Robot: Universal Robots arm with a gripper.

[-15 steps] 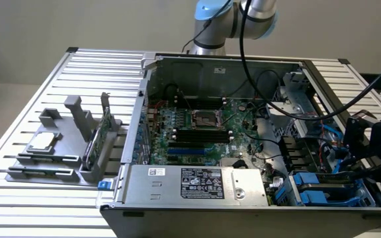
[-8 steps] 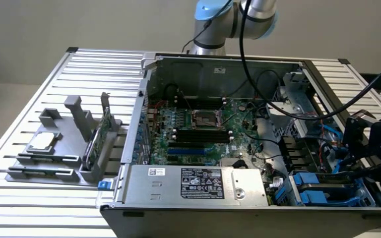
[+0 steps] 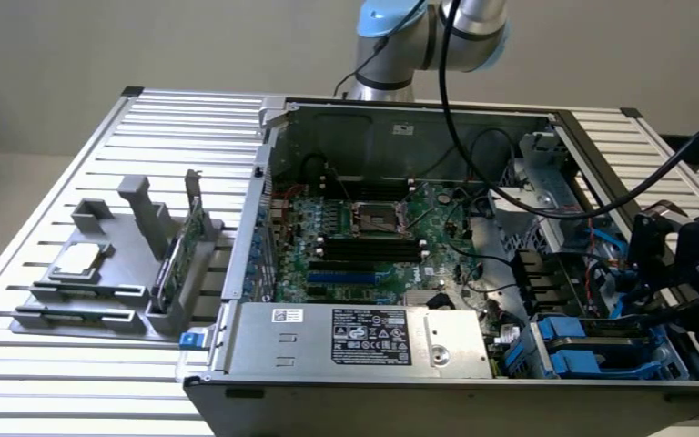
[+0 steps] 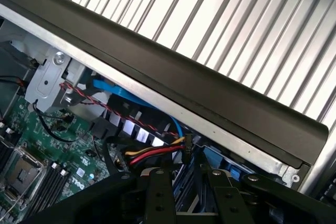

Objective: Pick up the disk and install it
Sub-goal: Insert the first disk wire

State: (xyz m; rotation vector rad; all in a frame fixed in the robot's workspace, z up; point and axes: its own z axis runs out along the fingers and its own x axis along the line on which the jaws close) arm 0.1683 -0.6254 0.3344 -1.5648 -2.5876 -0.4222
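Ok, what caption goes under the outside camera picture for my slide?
Robot end effector at the open computer's edge, near the blue drive trays; a grey stand with a chip sits outside.

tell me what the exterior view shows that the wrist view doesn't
Exterior view adds: the arm behind the open case, a grey holder on the exterior view's left carrying a chip and a green card, the power supply, and blue carriers in the drive bay.
Wrist view adds: a close look at red, yellow and black wires and a blue cable beside the case's dark rim.
Shared: the motherboard, the slatted table and the gripper by the drive-bay side.
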